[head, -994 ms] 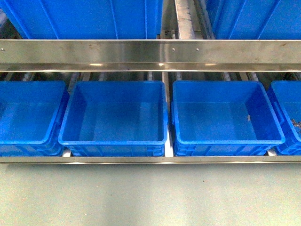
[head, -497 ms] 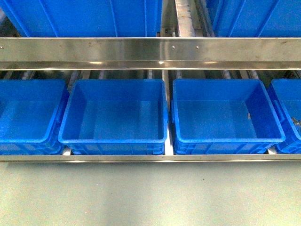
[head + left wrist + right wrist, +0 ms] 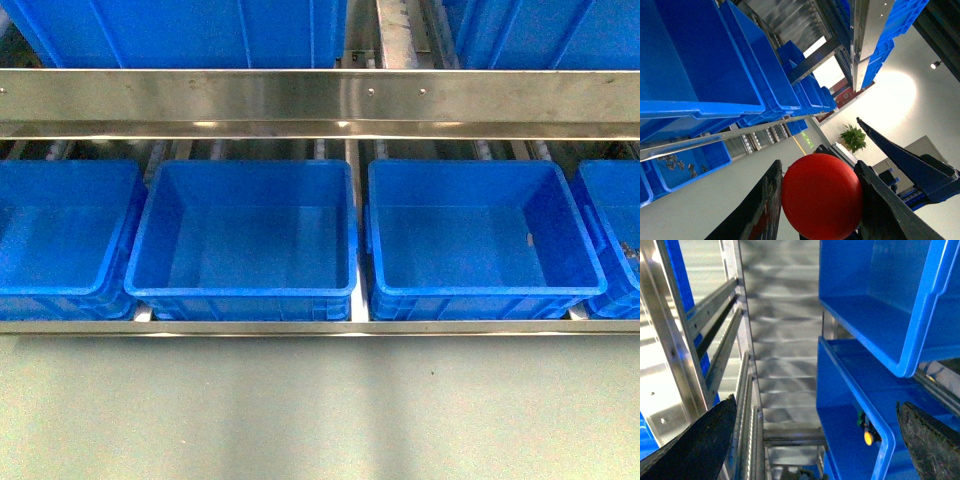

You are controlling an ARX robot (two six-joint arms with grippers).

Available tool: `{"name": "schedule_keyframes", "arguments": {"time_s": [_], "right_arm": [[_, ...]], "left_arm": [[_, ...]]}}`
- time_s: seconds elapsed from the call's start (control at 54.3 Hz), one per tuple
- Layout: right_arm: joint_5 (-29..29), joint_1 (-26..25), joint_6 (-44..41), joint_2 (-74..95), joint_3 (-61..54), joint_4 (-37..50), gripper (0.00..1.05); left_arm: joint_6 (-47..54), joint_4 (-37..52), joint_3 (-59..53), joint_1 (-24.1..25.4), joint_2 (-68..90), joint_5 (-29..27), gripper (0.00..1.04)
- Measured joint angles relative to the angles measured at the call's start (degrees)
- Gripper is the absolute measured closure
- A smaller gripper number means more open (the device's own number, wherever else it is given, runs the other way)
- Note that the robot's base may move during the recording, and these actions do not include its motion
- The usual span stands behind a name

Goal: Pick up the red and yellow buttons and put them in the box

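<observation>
So, what does my left gripper hold?

Your left gripper [image 3: 819,170] is squeezed on the red button [image 3: 822,200]. One finger [image 3: 765,200] is on each side of it, touching its edge. Its round flat face looks at the wrist camera.

And my right gripper?

Your right gripper [image 3: 812,440] is spread wide with nothing in it. It looks along the side of a rack of bins. Near it, by a bin's wall, there is a small yellow dot [image 3: 868,437]. It may be a yellow button, but it is too small for me to tell.

Where is the box?

In the front view you see a row of blue bins [image 3: 240,293] on a steel shelf [image 3: 320,327]. No arm shows there, so I think the button is not over any bin yet. In the left wrist view the bins are off to one side of the fingers, well apart from the button.

Which arm goes?

Your left arm, I think, since it has the button. You need to bring the button over a bin's open top, inside the rim, and then let go. The far right bin has grey bits [image 3: 628,252] in it. I cannot tell which bin is the box.
</observation>
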Motion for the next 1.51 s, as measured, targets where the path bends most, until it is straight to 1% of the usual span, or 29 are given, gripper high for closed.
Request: {"name": "schedule_keyframes", "arguments": {"time_s": [0.276,0.479,0.663,0.902,0.994,1.104,1.178,1.233,1.344,1.417,1.509], "right_arm": [[1.22,0.68,-0.57,1.90,3.61,0.17,0.07],[2.64,3.43,-0.52,2.86,4.68,-1.38,0.07],[2.75,5.35,-0.52,3.52,5.09,-1.22,0.07],[2.75,5.75,-0.55,3.52,5.38,-0.61,0.08],[2.45,5.75,-0.76,3.52,5.38,-0.61,0.20],[2.32,5.66,-1.25,3.63,5.38,-0.61,0.39],[2.27,5.40,-1.42,3.63,5.35,-0.68,0.49],[2.21,5.16,-1.49,3.63,5.11,-0.74,0.59],[2.10,4.79,-1.44,3.61,4.68,-1.07,0.75],[1.99,4.50,-1.42,3.39,4.50,-1.36,0.78],[1.81,3.82,-1.38,2.86,3.98,-1.68,0.78]], "left_arm": [[0.79,-0.68,1.70,-0.37,1.42,0.04,0.72],[1.33,-1.29,2.91,-0.42,3.23,0.04,0.72],[1.36,-1.27,3.34,-0.42,3.72,-0.15,0.72],[1.55,-1.27,3.43,-0.46,3.91,-0.31,0.72],[1.51,-1.27,3.45,-0.48,3.98,-0.37,0.72],[1.51,-1.25,3.85,-0.57,3.98,-0.50,0.72],[1.53,-1.18,4.04,-0.66,3.98,-0.61,0.72],[1.53,-1.16,4.15,-0.81,3.98,-0.68,0.72],[2.03,-1.09,4.15,-1.14,4.02,-1.09,0.72],[2.51,-0.81,4.15,-1.33,4.20,-1.25,0.72],[2.75,-0.15,4.17,-1.68,4.57,-1.64,0.72]]}}
